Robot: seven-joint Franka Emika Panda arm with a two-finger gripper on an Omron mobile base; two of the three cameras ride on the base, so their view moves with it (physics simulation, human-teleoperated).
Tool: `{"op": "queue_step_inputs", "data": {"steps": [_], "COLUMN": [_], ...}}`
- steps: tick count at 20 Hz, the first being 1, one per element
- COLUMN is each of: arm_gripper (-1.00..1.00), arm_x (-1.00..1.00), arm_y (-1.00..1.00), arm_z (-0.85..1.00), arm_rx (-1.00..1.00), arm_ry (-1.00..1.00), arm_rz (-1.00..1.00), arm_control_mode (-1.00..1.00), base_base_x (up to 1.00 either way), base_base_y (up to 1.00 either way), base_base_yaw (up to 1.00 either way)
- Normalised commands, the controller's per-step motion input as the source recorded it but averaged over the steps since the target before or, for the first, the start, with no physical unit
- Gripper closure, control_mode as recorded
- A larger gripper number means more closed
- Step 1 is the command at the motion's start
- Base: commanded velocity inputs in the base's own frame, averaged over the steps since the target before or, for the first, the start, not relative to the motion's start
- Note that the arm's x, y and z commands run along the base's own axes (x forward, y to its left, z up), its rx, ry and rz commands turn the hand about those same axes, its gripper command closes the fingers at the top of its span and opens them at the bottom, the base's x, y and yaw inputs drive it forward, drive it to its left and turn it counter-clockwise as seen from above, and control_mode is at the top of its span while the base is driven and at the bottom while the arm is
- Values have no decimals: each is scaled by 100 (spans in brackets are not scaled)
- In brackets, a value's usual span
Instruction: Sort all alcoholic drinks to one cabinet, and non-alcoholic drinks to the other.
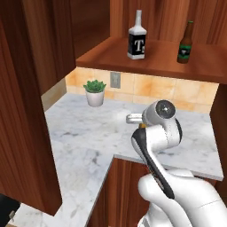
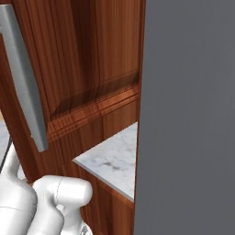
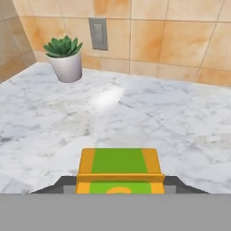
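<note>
Orange-and-green juice carton [image 3: 119,171] sits clamped between the tips of my hand [image 3: 119,186], low over the marble surface [image 3: 180,131]. Both bottles, clear [image 1: 137,37] and brown [image 1: 185,44], stand on the open cabinet shelf [image 1: 111,55]. I'd lift it level, clear of the plant [image 3: 65,56], toward the bar-handled cabinet [image 2: 92,69].

Potted succulent [image 1: 94,91] on marble counter [image 1: 84,137], below wall outlet [image 1: 115,80].

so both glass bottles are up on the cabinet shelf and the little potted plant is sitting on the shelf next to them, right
Not quite. The clear bottle and the brown beer bottle do stand on the shelf, but the left base view shows the potted plant down on the marble counter by the tiled wall.
</note>
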Motion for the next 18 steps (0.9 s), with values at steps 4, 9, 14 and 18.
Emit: {"op": "queue_step_inputs", "data": {"steps": [4,9,14,18], "arm_gripper": [100,100,100,100], "arm_x": [-90,-100,-100,-94], "arm_y": [28,5,0,6], "arm_z": [98,74,65,81], "arm_rx": [0,0,0,-4], "arm_ry": [4,3,0,0], "arm_rz": [4,9,11,0], "arm_control_mode": [-100,-100,-100,-100], "base_base_x": [0,0,0,0], "base_base_y": [0,0,0,0], "base_base_yaw": [0,0,0,0]}}
